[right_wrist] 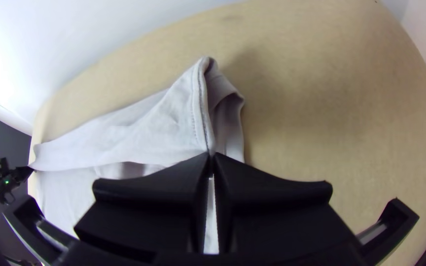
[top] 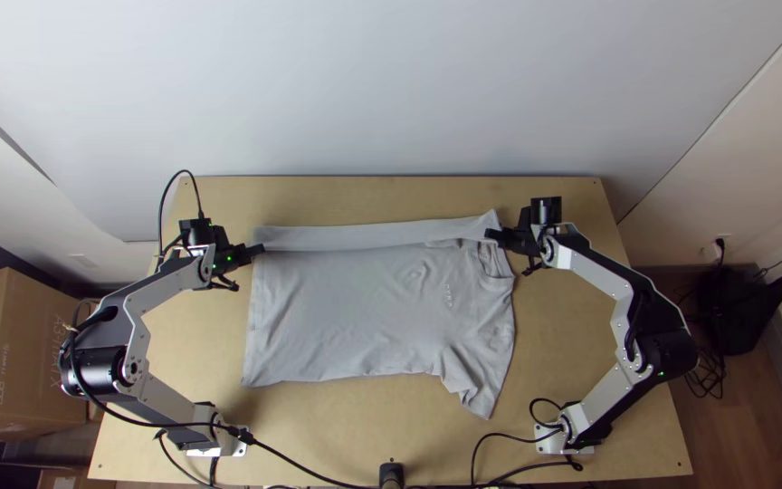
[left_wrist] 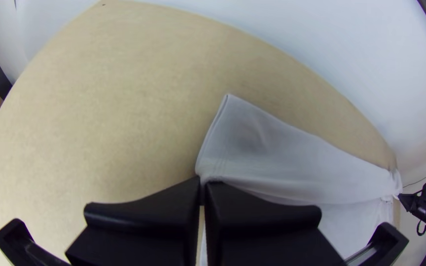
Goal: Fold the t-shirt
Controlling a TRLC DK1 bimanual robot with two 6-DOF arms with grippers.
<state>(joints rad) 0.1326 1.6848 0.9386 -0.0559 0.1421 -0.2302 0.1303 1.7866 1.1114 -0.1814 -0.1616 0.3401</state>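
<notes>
T-shirt (top: 355,312) is lying mostly spread on the light wooden table (top: 581,371), between the two grippers, with its far side forming a narrow folded strip (top: 346,237). Left gripper (top: 259,250) is holding that strip at its left end; in the left wrist view its fingers are closing together, tips pinching the cloth. Right gripper (top: 492,236) is holding the strip near its right end; in the right wrist view its fingers are likewise meeting on a stitched edge (right_wrist: 200,111), and cloth is extending beyond the tips. One short sleeve (top: 477,389) is pointing toward the table's near edge.
</notes>
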